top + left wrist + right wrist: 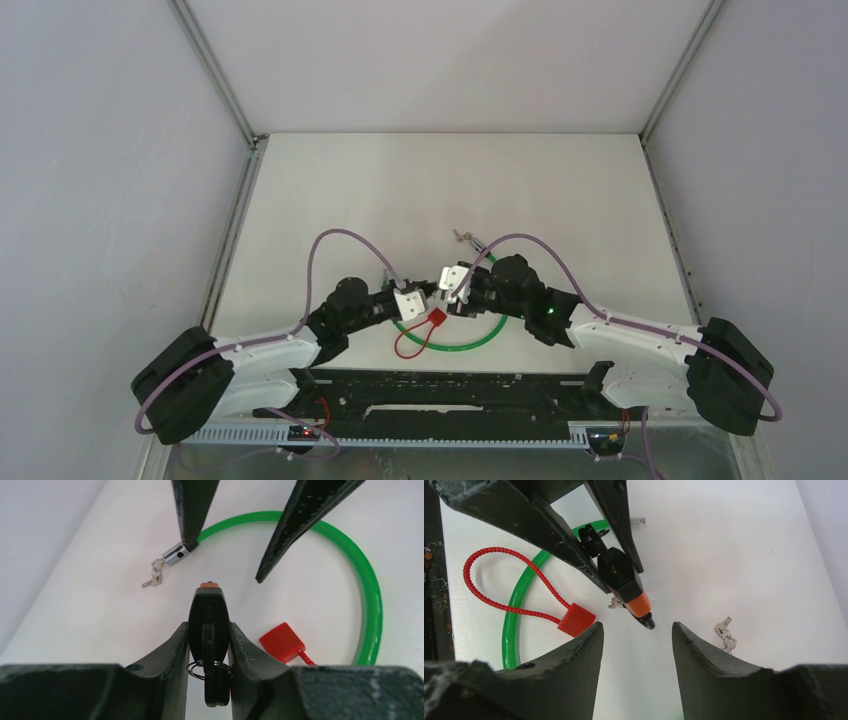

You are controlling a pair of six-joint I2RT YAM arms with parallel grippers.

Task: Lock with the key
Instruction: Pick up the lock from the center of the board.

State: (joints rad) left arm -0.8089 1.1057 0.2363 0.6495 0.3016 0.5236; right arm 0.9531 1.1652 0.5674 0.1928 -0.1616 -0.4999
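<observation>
on the white table (400, 180), left gripper (209, 631) clamps the black key (209, 607); right gripper (636, 629) gapes empty.

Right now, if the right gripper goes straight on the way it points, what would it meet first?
Probably the black, orange-tipped piece clamped in the left gripper: its tip points into the gap between the fingers of the open right gripper. Depth is hard to judge.

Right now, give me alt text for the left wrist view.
The left hand is shut on a black, orange-tipped piece carrying a key ring. Beyond it the open fingers of the right hand hang over a green cable loop on the table, with a red lock and small silver keys lying nearby.
</observation>
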